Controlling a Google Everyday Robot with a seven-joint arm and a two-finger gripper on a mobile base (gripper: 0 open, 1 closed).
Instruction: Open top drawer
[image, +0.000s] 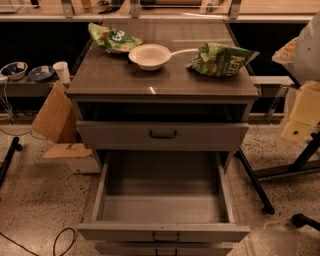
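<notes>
Camera view puts the pale cream claw (299, 119) at the right edge, well apart from the grey cabinet (80, 112); whether it is spread or pressed together I cannot tell. Leftward, the wide grey top drawer (117, 136) sits directly under the dark brown worktop (200, 82), its tall flat front pulled partly out, with one dark curved bar handle (163, 134) at its centre. That handle looks the place to take hold: rigid, narrow, probably smooth, so a centred grip and straight pull should suit a stiff, fairly heavy box. Below are two lower grey drawers, the middle one (115, 232) pulled far out and bare, the bottom one (125, 248) barely showing. On top lie one white bowl (149, 56) and two green snack bags (114, 39) (220, 59).
</notes>
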